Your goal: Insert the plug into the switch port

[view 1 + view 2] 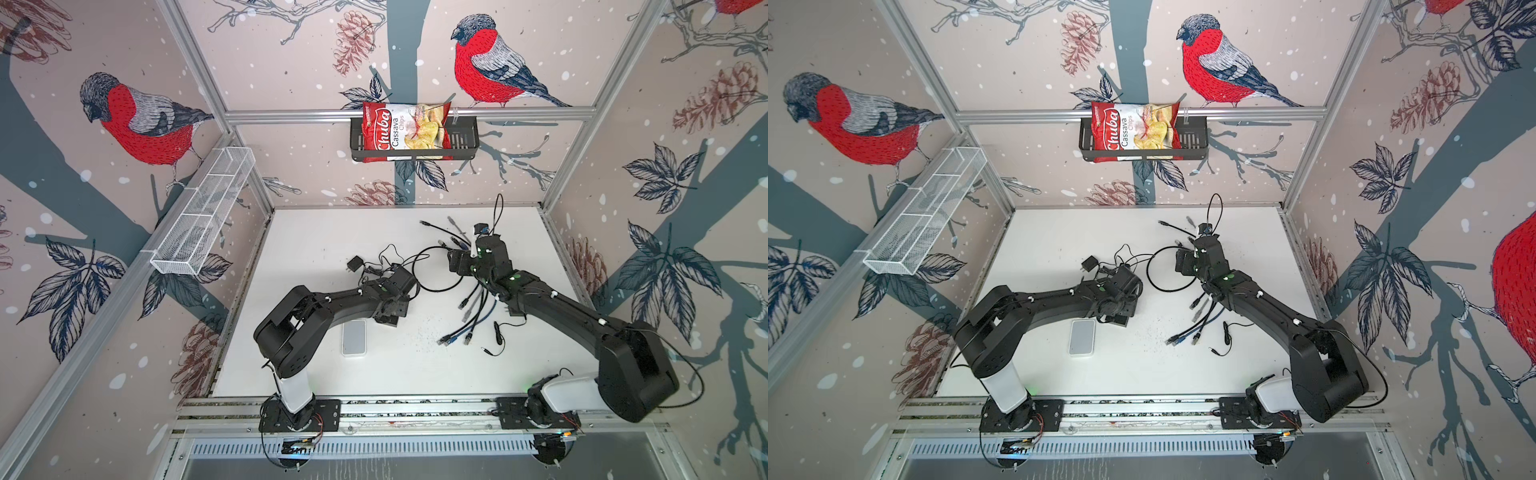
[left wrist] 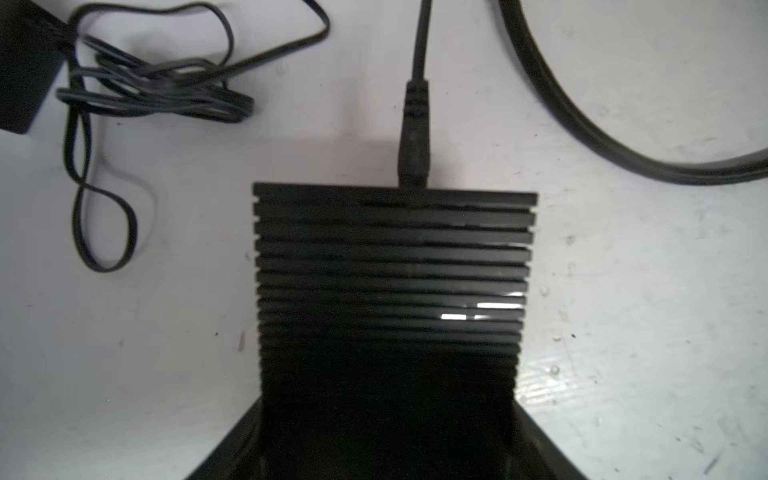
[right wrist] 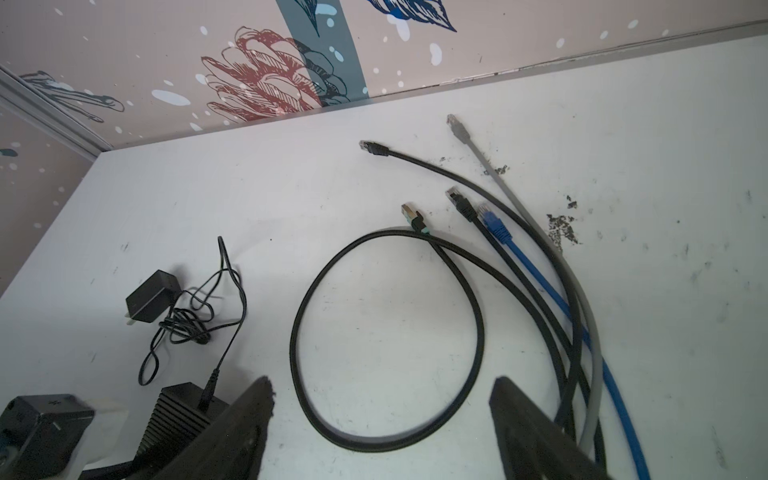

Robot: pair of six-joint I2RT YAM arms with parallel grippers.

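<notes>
across the white worktop (image 1: 324, 249) the two black arms lean in toward the middle, the left arm (image 1: 332, 303) low and the right arm (image 1: 561, 307) reaching further back. the left jaws look clamped on the near end of the black ribbed switch (image 2: 390, 266), a little left of the worktop's centre. the right jaws stand wide apart with nothing between them, hanging over a looped black cable (image 3: 386, 332) beside the loose network leads (image 3: 536, 266). smallest of all, the plug (image 2: 413, 145) sits nose-in at the far edge of the switch, its thin cord running off to the power adapter (image 3: 151, 296). it looks seated, though i can't tell how deep. my worry is that cord. it's bunched in a tangle, so any swing of the switch could tug the plug loose. the right jaws could also snag the loop if they pull away carelessly.
</notes>
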